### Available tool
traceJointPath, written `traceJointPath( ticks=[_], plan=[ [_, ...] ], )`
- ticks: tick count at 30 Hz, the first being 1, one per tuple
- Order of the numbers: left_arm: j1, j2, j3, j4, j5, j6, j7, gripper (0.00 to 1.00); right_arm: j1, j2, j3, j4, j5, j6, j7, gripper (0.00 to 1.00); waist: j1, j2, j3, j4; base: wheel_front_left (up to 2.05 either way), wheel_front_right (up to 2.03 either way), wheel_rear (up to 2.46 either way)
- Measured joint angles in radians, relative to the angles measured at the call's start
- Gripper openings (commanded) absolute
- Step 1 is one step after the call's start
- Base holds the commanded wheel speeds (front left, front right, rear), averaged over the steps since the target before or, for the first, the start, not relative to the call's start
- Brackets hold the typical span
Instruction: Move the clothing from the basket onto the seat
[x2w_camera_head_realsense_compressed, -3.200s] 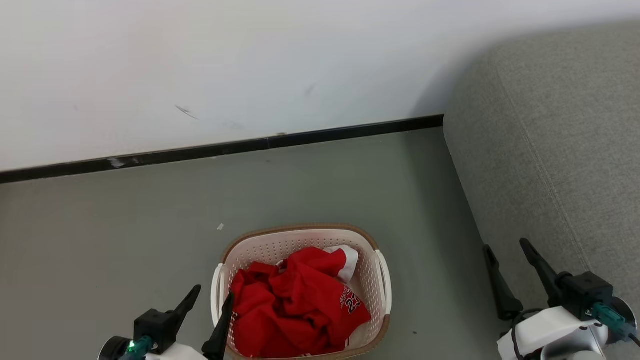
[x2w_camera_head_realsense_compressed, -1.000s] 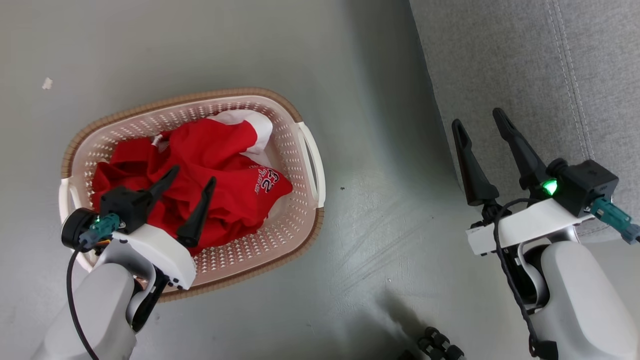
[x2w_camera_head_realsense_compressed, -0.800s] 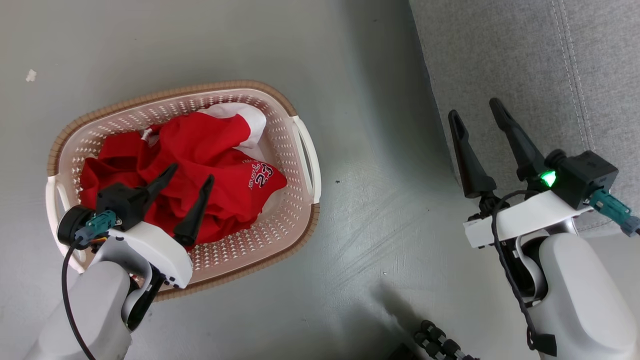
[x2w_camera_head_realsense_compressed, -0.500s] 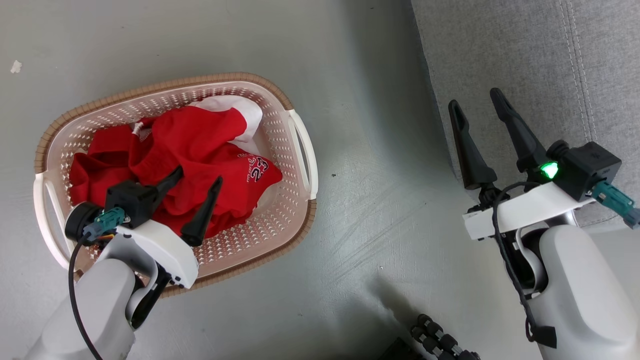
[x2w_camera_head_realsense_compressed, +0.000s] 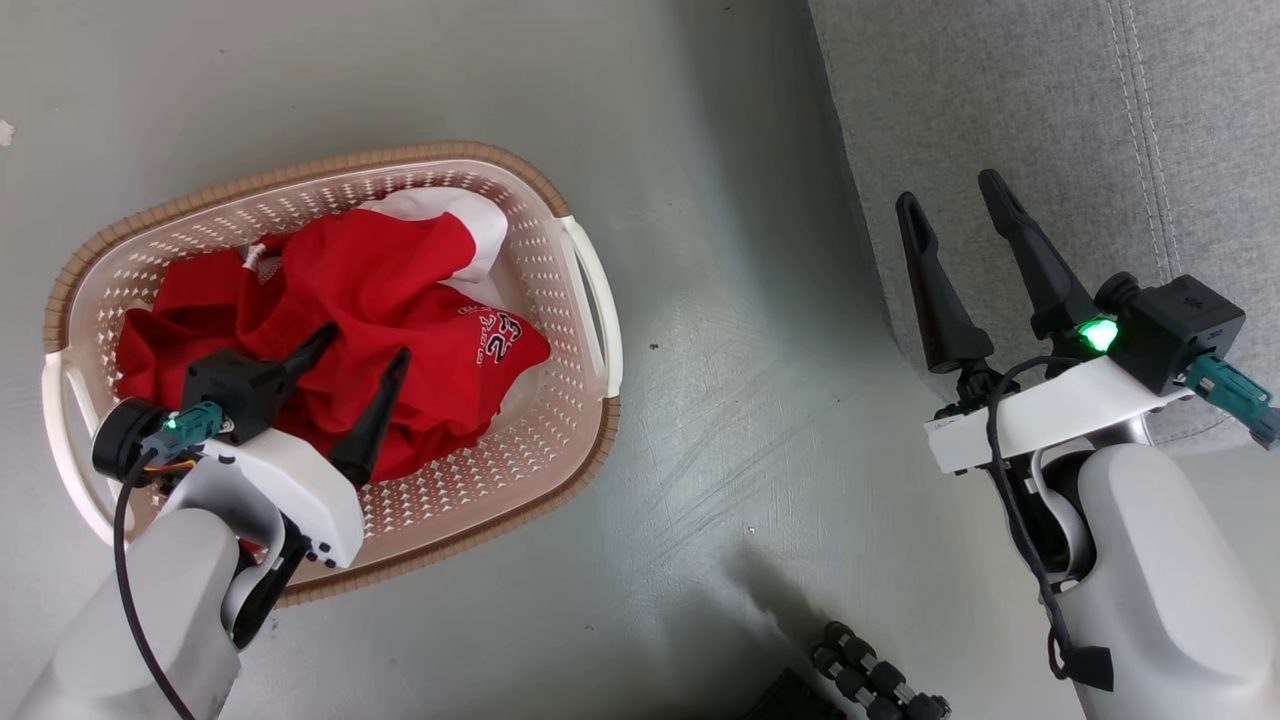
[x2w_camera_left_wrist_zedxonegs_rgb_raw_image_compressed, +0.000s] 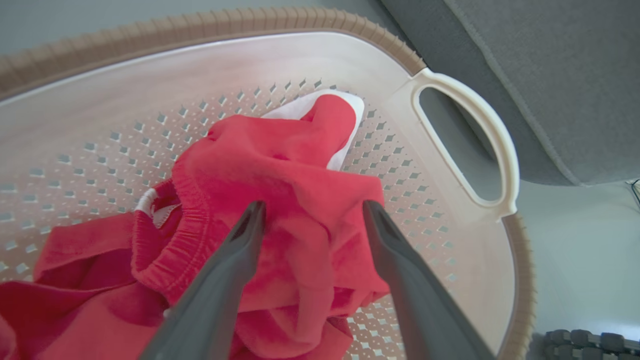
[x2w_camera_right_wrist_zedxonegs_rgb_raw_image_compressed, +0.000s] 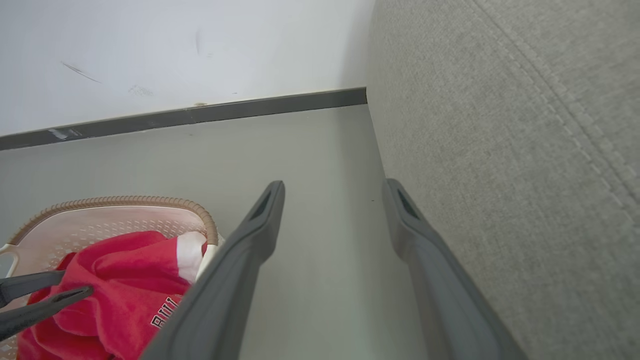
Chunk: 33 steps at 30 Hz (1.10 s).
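Note:
The clothing (x2w_camera_head_realsense_compressed: 380, 270), a rumpled red pile with white trim and dark lettering, lies in the cream perforated basket (x2w_camera_head_realsense_compressed: 300, 170) on the floor at the left. My left gripper (x2w_camera_head_realsense_compressed: 365, 343) is open just above the pile. In the left wrist view its fingers (x2w_camera_left_wrist_zedxonegs_rgb_raw_image_compressed: 314, 205) straddle a red fold of the clothing (x2w_camera_left_wrist_zedxonegs_rgb_raw_image_compressed: 300, 165) inside the basket (x2w_camera_left_wrist_zedxonegs_rgb_raw_image_compressed: 125, 85), with nothing pinched. My right gripper (x2w_camera_head_realsense_compressed: 948, 190) stands open and empty at the front edge of the grey seat (x2w_camera_head_realsense_compressed: 1050, 100). The right wrist view has these fingers (x2w_camera_right_wrist_zedxonegs_rgb_raw_image_compressed: 335, 184) beside the seat (x2w_camera_right_wrist_zedxonegs_rgb_raw_image_compressed: 500, 125).
Grey floor lies between the basket and the seat. A white wall with a dark baseboard (x2w_camera_right_wrist_zedxonegs_rgb_raw_image_compressed: 200, 112) runs behind the basket (x2w_camera_right_wrist_zedxonegs_rgb_raw_image_compressed: 125, 202). A black ribbed part (x2w_camera_head_realsense_compressed: 870, 680) sits at the bottom edge of the head view.
The head camera has shifted, so the basket sits further left in the picture. My left gripper stays open over the red pile. The right gripper stays open beside the seat.

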Motion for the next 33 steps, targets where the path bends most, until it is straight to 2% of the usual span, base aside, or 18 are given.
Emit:
traceJointPath(
  ticks=[4,5,6,7,8,9,11,23,33],
  plan=[
    [-0.003,0.0,-0.005,0.014,0.003,0.0,0.002,1.0,0.0,0.0,0.002,0.001,0.0,0.0,0.0,1.0,0.0,0.0,0.004,-0.006,0.0,0.0,0.0],
    [-0.005,0.001,-0.005,0.017,0.005,0.0,0.002,0.98,0.0,0.0,0.003,0.001,0.0,0.0,0.0,1.0,0.0,0.0,0.004,-0.008,0.0,0.0,0.0],
    [-0.007,0.0,-0.005,0.019,0.006,0.0,0.002,0.89,0.0,0.0,0.004,0.001,0.0,0.0,0.0,1.0,-0.0001,0.0,0.005,-0.009,0.0,0.0,0.0],
    [-0.01,0.001,-0.006,0.022,0.01,0.0,0.002,0.8,0.0,0.0,0.004,0.001,0.001,0.0,0.0,1.0,-0.0001,0.0,0.006,-0.01,0.0,0.0,0.0],
    [-0.019,0.001,-0.007,0.03,0.012,0.0,0.004,0.48,0.0,0.0,0.005,0.001,0.005,0.0,0.0,1.0,-0.0001,0.0,0.007,-0.012,0.0,0.0,0.0],
    [-0.025,0.002,-0.008,0.035,0.014,0.0,0.006,0.43,0.0,0.0,0.005,0.0,0.006,0.0,0.0,1.0,-0.0001,0.0,0.008,-0.013,0.0,0.0,0.0],
    [-0.03,0.003,-0.007,0.041,0.017,0.001,0.006,0.0,0.0,0.0,0.005,0.0,0.006,0.0,0.0,1.0,-0.0001,0.0,0.009,-0.015,0.0,0.0,0.0],
    [-0.036,-0.013,-0.005,0.059,0.019,0.001,-0.019,0.0,-0.002,0.0,0.005,0.007,0.006,0.0,0.0,1.0,0.0,0.0,0.005,-0.013,0.0,0.0,0.0],
    [-0.039,-0.013,0.002,0.004,0.019,0.001,-0.075,0.0,-0.063,0.0,0.005,0.012,-0.003,0.0,0.0,1.0,-0.0001,0.0,-0.019,0.009,0.0,0.0,0.0]
  ],
)
